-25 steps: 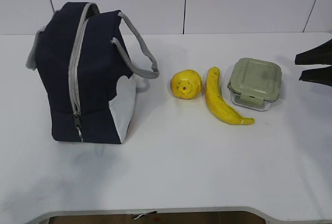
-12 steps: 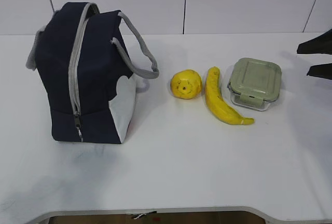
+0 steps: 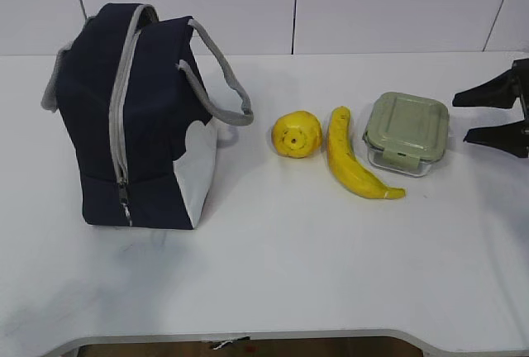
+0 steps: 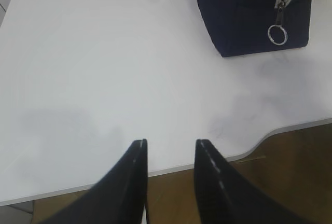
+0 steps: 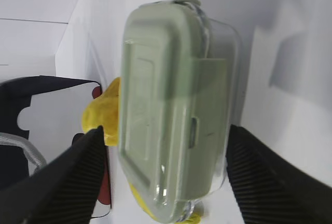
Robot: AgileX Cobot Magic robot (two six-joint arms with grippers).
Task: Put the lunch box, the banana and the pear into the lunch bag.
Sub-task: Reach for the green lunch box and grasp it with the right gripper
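Standing at the left of the white table [image 3: 273,274], the navy lunch bag [image 3: 136,117] is upright, its grey-trimmed zipper running down the near face with the pull low on that face (the left wrist view shows a metal ring [image 4: 277,33] hanging from the pull). One grey webbing handle droops toward the right, the other hangs down the left side. Right of the bag, apart from it, lies the pear [image 3: 297,135], dimpled end facing the camera. Just beside the pear is the banana [image 3: 354,163], curving from behind toward the front right. The lunch box [image 3: 406,133] with its sage-green lid sits to the right of the banana, its near corner close to the banana's front end.

At the right edge of the exterior view the right gripper [image 3: 494,114] is level with the lunch box, its jaws spread wide and apart from it; in the right wrist view its fingers [image 5: 62,182] flank the box without touching it. The left gripper [image 4: 170,154] hangs over bare table near the front edge, jaws partly apart, holding nothing.
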